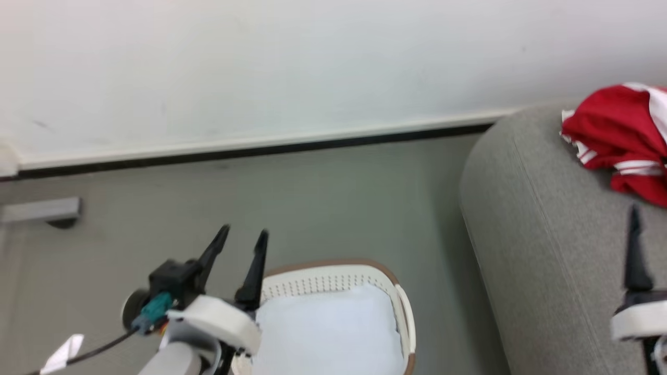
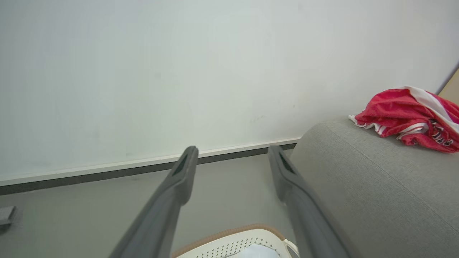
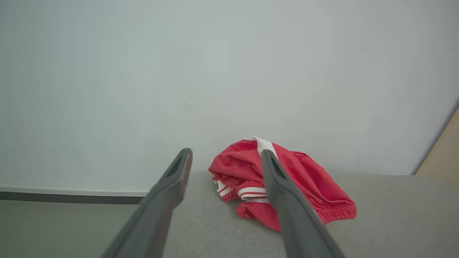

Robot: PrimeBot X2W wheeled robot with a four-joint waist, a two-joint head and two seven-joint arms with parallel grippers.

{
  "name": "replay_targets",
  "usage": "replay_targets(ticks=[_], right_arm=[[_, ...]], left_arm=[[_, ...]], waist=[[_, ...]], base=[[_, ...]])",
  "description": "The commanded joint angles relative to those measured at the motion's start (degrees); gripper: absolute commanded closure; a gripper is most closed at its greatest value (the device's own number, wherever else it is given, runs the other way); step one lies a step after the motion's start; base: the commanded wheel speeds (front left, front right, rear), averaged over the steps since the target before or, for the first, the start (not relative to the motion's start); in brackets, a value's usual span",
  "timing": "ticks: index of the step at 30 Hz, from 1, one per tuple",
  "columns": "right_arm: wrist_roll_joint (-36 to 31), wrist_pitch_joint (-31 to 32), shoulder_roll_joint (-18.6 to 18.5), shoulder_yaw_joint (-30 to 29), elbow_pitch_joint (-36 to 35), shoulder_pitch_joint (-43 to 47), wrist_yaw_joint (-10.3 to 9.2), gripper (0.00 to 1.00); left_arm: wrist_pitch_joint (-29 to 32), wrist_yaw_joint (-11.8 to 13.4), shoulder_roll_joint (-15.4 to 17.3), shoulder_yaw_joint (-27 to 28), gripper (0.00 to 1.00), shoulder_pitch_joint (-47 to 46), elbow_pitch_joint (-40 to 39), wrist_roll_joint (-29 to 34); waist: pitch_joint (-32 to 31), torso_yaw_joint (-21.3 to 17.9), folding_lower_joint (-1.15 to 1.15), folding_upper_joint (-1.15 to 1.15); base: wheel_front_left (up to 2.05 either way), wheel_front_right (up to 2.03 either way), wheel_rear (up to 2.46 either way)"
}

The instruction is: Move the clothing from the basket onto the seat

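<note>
The red and white clothing (image 1: 620, 130) lies crumpled on the grey seat (image 1: 547, 234) at the right, near its back edge; it also appears in the left wrist view (image 2: 405, 114). The white basket (image 1: 338, 271) with its brown rim stands on the floor at the bottom centre, left of the seat, and no red fabric is visible inside it. My left gripper (image 1: 244, 230) is open and empty above the basket's left rim. My right gripper (image 3: 226, 153) is open over the seat (image 3: 394, 215), just short of the clothing (image 3: 308, 182), holding nothing. One of its fingers (image 1: 634, 255) points up towards the garment.
A pale bluish-white pad (image 1: 328, 328) lies flat inside the basket. Grey floor (image 1: 312, 208) runs to a white wall with a dark baseboard (image 1: 260, 151). A grey metal piece (image 1: 41, 209) sits at the far left. A tan panel (image 3: 443, 150) borders the seat's right.
</note>
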Motion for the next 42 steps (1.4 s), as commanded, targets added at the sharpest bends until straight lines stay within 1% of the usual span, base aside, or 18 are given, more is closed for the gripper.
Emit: replay_targets(ticks=[1,4,7,11,19,22,26,35,42], right_arm=[[0.50,0.01,0.05,0.35,-0.15,1.28,-0.15,0.00],[1.14,0.01,1.76,3.75,-0.95,4.87,-0.15,0.00],[1.40,0.00,2.74,5.71,-0.78,7.86,-0.15,0.00],[2.41,0.01,4.30,6.78,0.17,11.06,-0.15,0.00],[1.24,0.00,5.34,7.86,2.62,15.63,-0.15,0.00],[1.15,0.00,5.45,8.08,3.28,16.25,-0.15,0.00],[2.97,0.00,5.44,8.65,4.09,16.25,-0.15,0.00],[4.24,0.00,5.43,10.81,4.68,15.49,-0.15,0.00],[4.62,0.00,5.44,11.34,4.94,14.95,-0.15,0.00]], left_arm=[[-0.24,-0.10,0.08,0.41,0.00,1.20,0.14,0.05],[-0.22,-0.28,-0.44,3.67,0.00,5.25,-0.61,1.14],[-0.22,-1.02,-1.31,6.68,0.00,9.17,-1.13,2.87],[-0.23,-2.53,-2.67,10.86,0.00,13.49,-1.63,4.88],[-0.24,-6.45,-5.83,16.99,0.00,20.01,-1.84,9.91],[-0.24,-7.83,-7.17,18.89,0.00,21.20,-1.36,11.00],[-0.23,-9.49,-8.63,21.26,0.00,21.68,-0.89,13.03],[-0.24,-11.82,-10.97,25.33,0.00,21.75,0.04,16.59],[-0.24,-13.33,-12.39,27.14,0.00,21.79,0.27,17.80]], waist=[[-3.51,2.44,0.02,0.00],[-5.63,3.32,0.02,0.00],[-7.79,3.98,0.02,0.00],[-9.30,4.71,0.02,0.00],[-11.41,4.86,0.02,0.00],[-11.82,4.99,0.02,0.00],[-12.09,5.23,0.02,0.00],[-12.23,5.55,0.02,0.00],[-12.05,5.62,0.02,0.00]], base=[[0.00,0.00,0.00],[0.00,0.00,0.00],[0.00,0.00,0.00],[0.00,0.00,0.00],[0.00,0.00,0.00],[0.00,0.00,0.00],[0.00,0.00,0.00],[0.00,0.00,0.00],[0.00,0.00,0.00]])
